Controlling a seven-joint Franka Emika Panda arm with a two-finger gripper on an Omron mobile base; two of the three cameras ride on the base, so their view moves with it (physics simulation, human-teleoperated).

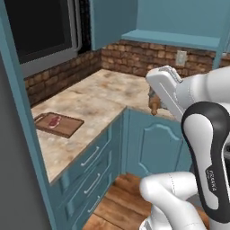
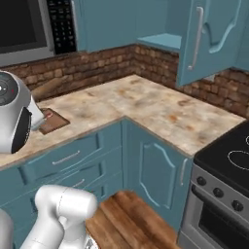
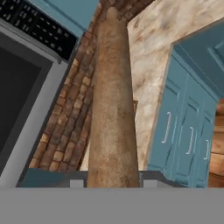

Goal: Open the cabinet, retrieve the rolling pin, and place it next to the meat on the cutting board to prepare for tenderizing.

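My gripper (image 1: 155, 98) is shut on the rolling pin (image 1: 155, 107), a tan-brown wooden piece hanging over the counter's inner corner. In the hand view the rolling pin (image 3: 113, 109) runs up from between the dark fingertips (image 3: 151, 183) of the gripper (image 3: 113, 181). Its tan end (image 2: 46, 88) also sticks out beside the arm. The dark brown cutting board (image 1: 59, 124) lies to the left on the counter, apart from the gripper, with the red-pink meat (image 1: 54, 120) on it. Board (image 2: 52, 122) and meat (image 2: 47, 115) sit just past the arm. The cabinet door (image 2: 204, 39) stands open, showing its teal shelf (image 1: 170, 38).
A black microwave (image 1: 40, 27) hangs over the left counter. Teal drawers (image 1: 92, 164) and a corner door (image 1: 155, 143) sit below the marble counter (image 1: 94, 96). A stove (image 2: 226, 160) stands at the right. The open door overhangs the right counter.
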